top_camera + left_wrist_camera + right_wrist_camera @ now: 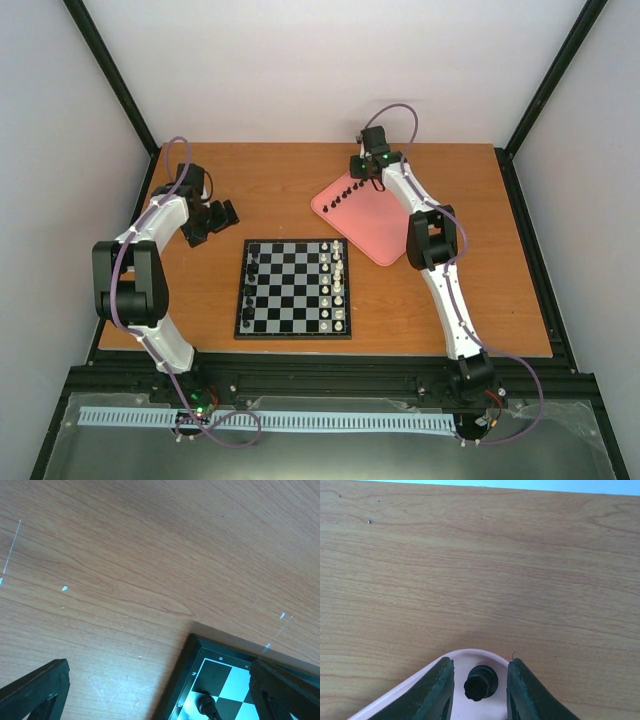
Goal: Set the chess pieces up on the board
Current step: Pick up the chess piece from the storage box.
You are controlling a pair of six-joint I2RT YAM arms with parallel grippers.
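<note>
Between the right fingers point(432, 690), part-open and clear of it, one black chess piece point(480, 682) stands upright on a corner of the pink tray point(470, 656); the left fingers point(35, 690), spread wide and empty, hover by a corner of the board point(293, 335), farther off.

One board point(293, 245), one pink tray point(375, 225), one desk point(270, 175). Two pincers: the left pincer point(222, 222) and the right pincer point(480, 661). The black pieces point(345, 193) come in two lots: a row of about seven on the tray (too tiny for a sure count), and several down the board's left edge. The white pieces point(337, 285) make two files on the board's right, too small to number.
</note>
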